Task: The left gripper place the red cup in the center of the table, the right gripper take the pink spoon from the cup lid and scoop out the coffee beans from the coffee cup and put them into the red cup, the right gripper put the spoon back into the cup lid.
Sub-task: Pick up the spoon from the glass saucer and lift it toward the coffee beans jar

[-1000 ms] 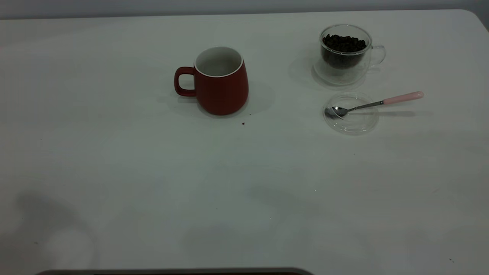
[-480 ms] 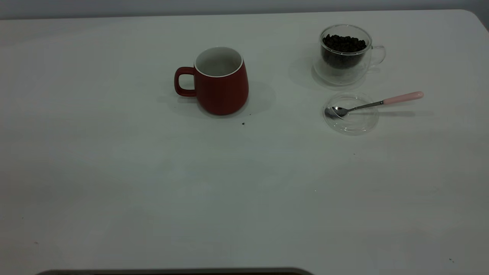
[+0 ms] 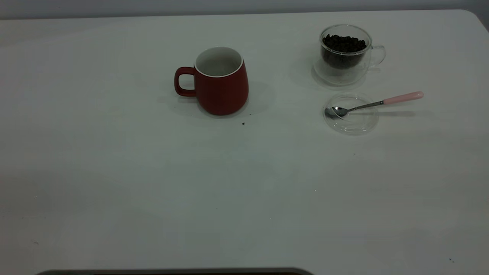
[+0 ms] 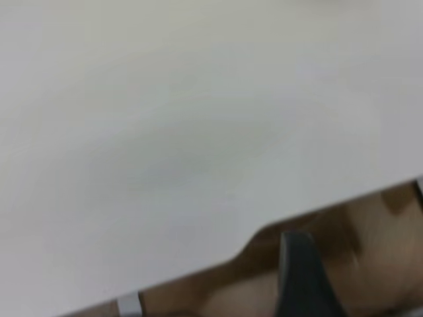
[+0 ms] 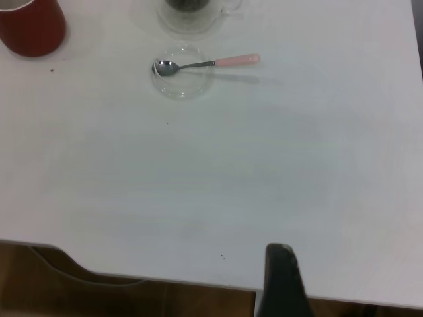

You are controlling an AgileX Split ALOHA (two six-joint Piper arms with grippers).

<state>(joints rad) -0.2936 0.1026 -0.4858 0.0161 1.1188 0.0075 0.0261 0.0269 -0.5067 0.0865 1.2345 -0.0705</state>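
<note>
The red cup (image 3: 221, 82) stands upright near the middle of the table (image 3: 153, 183), handle toward the left arm's side, so the placing step looks done. Well to its right, the coffee cup (image 3: 345, 55) holds the coffee beans (image 3: 344, 44), with the cup lid (image 3: 351, 113) just in front carrying the pink spoon (image 3: 372, 104), bowl inside, handle overhanging. Both grippers hang back beyond the table edge; whether either is released or clenched cannot be told. Next, the right gripper must reach for the spoon's handle.
</note>
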